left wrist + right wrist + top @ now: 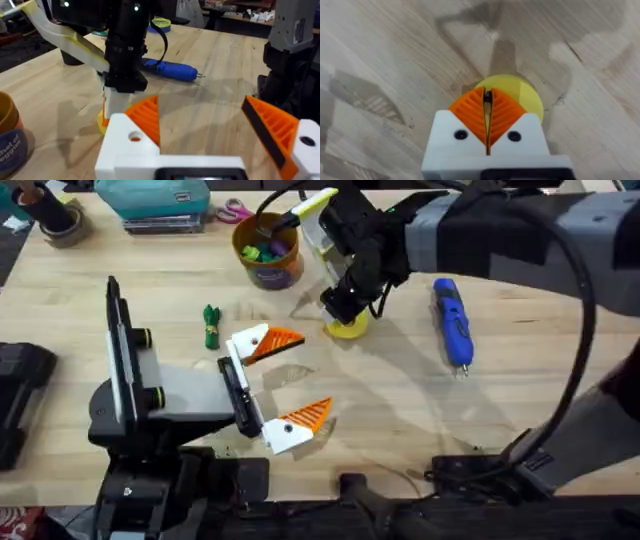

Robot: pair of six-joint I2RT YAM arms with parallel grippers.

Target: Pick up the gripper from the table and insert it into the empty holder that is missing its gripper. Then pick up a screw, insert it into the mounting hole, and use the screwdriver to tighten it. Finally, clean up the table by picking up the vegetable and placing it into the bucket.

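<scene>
Nearest the overhead camera, the left hand (pixel 278 385) hovers above the worktop (pixel 400 430), fingers spread wide, both bearing orange wedges. Farther off, right of centre, the right hand (pixel 488 117) has its pads pressed together over a yellow dish (pixel 522 97), apparently pinching a small dark item, probably a screw; a tiny, rigid, slippery piece best held by its shank. Right lies the screwdriver (pixel 452 320). The vegetable (pixel 211 326) lies left; the bucket (pixel 268 250) stands beyond.
</scene>
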